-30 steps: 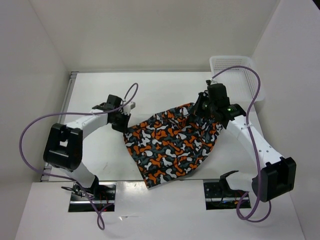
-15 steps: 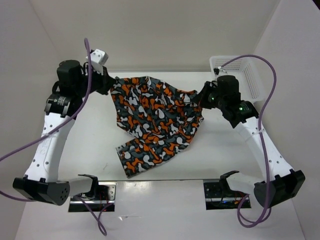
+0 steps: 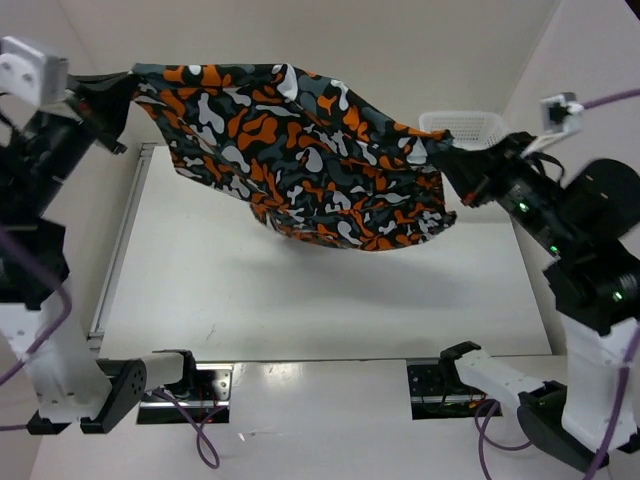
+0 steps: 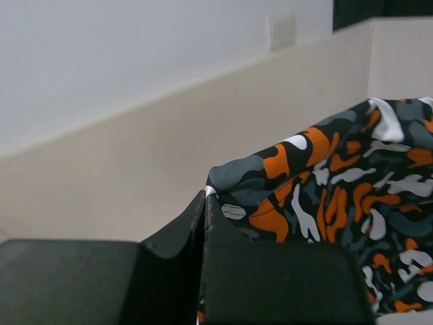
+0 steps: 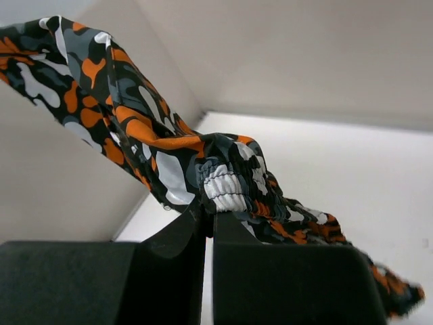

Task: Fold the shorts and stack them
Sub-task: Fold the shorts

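While the left arm (image 3: 30, 200) and right arm (image 3: 600, 210) hold them up, the shorts (image 3: 300, 150) hang stretched between the two, well above the bench (image 3: 300, 310), running far-left to right.

Left jaws are together, clamped on a fabric corner; the left wrist view shows cloth pinched right at the tips. Right jaws are likewise clamped, on the gathered elastic waistband (image 5: 223, 186).

Handling, judged from the look:
- Light and limp, no stiffness. The middle sags and creases between the two grips, and the lower hem droops.
- Thin cloth could slip from a tip pinch if the pull goes uneven.
- Waistband is the thickest part, so the best hold. Corners and hems come next; a mid-panel grab would likely just bunch it.

Room:
- Open white bench below the shorts, enough to lay them flat.
- Basket (image 3: 470, 125) sits far right, just behind the right grip. It overlaps the cloth edge in the top view; can't tell if they touch.
- Left wall (image 3: 95, 230), far wall (image 3: 350, 40) and right wall (image 3: 585, 50) are close, so probably little margin to spread wider.
- Safest travel looks like down and toward the near side.
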Controlling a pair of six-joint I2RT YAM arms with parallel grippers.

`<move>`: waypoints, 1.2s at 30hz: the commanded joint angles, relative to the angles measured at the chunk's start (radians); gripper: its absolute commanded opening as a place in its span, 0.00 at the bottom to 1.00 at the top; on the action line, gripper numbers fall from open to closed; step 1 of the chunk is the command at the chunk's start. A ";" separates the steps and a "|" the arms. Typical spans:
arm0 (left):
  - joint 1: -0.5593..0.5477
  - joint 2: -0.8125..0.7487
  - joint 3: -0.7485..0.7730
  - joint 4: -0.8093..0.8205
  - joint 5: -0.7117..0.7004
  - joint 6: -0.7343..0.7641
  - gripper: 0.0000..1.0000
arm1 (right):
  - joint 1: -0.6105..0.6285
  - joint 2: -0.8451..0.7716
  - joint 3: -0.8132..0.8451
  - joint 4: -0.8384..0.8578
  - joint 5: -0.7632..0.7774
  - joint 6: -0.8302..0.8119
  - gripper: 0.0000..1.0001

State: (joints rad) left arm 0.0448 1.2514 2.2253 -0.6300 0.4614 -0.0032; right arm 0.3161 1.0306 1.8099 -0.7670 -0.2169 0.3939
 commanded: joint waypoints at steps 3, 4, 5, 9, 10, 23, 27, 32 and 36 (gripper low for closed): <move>0.006 0.039 0.299 -0.114 -0.023 0.003 0.00 | -0.005 -0.035 0.130 -0.089 -0.097 -0.029 0.00; 0.006 0.051 0.350 -0.132 -0.023 0.003 0.00 | -0.005 -0.035 0.141 -0.089 -0.107 -0.029 0.00; 0.006 0.071 0.399 -0.148 -0.023 0.003 0.00 | 0.004 -0.035 0.164 -0.089 -0.107 -0.017 0.00; 0.006 0.062 0.473 -0.142 -0.023 0.003 0.00 | 0.005 -0.055 0.195 -0.098 -0.119 -0.006 0.00; 0.006 0.062 0.462 -0.129 -0.023 0.003 0.00 | 0.005 -0.055 0.195 -0.098 -0.098 -0.006 0.00; 0.006 0.195 0.045 -0.028 0.025 0.003 0.00 | 0.005 -0.057 -0.289 0.090 0.128 0.025 0.00; 0.030 0.284 -0.197 0.094 0.052 0.003 0.00 | -0.032 0.099 -0.427 0.188 0.128 0.025 0.00; 0.030 0.429 -0.397 0.194 0.043 0.003 0.00 | -0.109 0.339 -0.449 0.307 0.073 0.004 0.00; 0.030 0.642 -0.397 0.176 0.027 0.003 0.00 | -0.167 0.589 -0.367 0.333 0.001 -0.016 0.00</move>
State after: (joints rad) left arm 0.0731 1.8431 1.8122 -0.5308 0.4778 -0.0036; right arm 0.1860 1.5257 1.3781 -0.5385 -0.1596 0.4122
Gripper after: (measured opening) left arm 0.003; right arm 0.025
